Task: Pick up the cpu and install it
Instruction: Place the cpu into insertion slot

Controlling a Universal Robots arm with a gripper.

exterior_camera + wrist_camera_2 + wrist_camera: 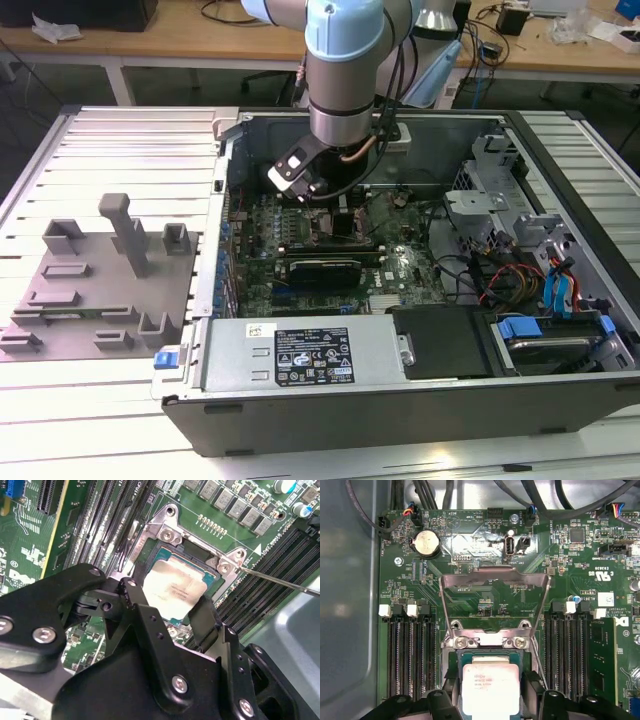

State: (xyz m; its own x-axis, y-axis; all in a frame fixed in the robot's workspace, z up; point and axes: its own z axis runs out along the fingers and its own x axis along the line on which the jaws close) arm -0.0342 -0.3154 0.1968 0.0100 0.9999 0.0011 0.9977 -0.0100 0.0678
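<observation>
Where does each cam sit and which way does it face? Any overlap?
Exterior view: off the arm, high up, looking down into the open computer case; the arm reaches in.
First wrist view: on the wrist, facing straight down at the motherboard; the end effector flanks the cpu.
Second wrist view: on the wrist, looking obliquely past the end effector at the cpu.
Shared: both wrist views show the cpu, the socket and the end effector.

Your fixture plate [95, 290] sits at the exterior view's left, the computer case [400, 412] at centre and right, the arm [345, 80] reaching in from top centre. In the first wrist view the cpu [491, 690] lies in its socket [487, 642] between memory slots [410, 660].
</observation>
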